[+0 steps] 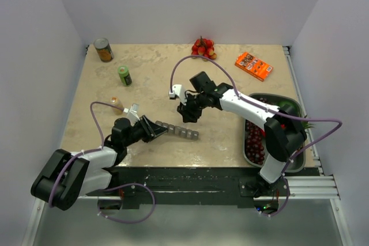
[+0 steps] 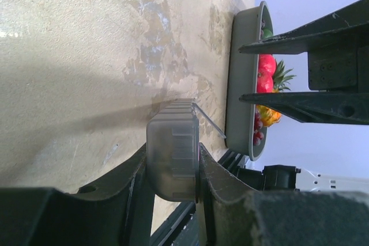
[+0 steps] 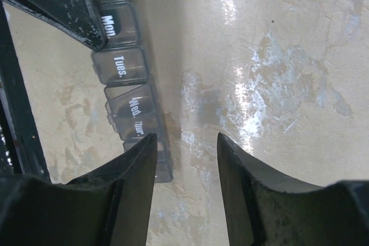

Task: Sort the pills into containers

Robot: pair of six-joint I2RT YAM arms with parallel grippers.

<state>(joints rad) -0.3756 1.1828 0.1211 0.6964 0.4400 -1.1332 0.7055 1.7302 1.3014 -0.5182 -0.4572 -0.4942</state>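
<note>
One long, narrow grey plastic pill-organiser strip (image 1: 180, 132) is held with its left end raised off the marbled beige tabletop (image 1: 150, 67), close to the near edge and roughly midway between the two arms. From the right wrist view its lids read Sun., Mon., Tues., Wed. and Thur. in white. The left gripper (image 1: 157, 129) is clamped on the strip's left end, one black finger pressed against each long side of the end compartment. Over the strip's other end hangs the right gripper (image 1: 189, 114), pointing down with its fingers spread and nothing between them. One fingertip (image 3: 144, 148) sits over the compartments past Thur., the other over bare table.

Just beyond the strip's left end, past the left gripper, stands a small bottle with a tan cap (image 1: 117, 103). Farther back from the strip on that same side stand a green plastic bottle (image 1: 124, 75) and then a round tin can (image 1: 104, 49) near the back corner. Straight behind the strip, at the far edge, sits a cluster of small red fruit (image 1: 203, 47). To the right of that lies a flat orange box (image 1: 253, 65). Well to the right of the strip, a long grey tray (image 1: 291, 101) holds dark red fruit.
</note>
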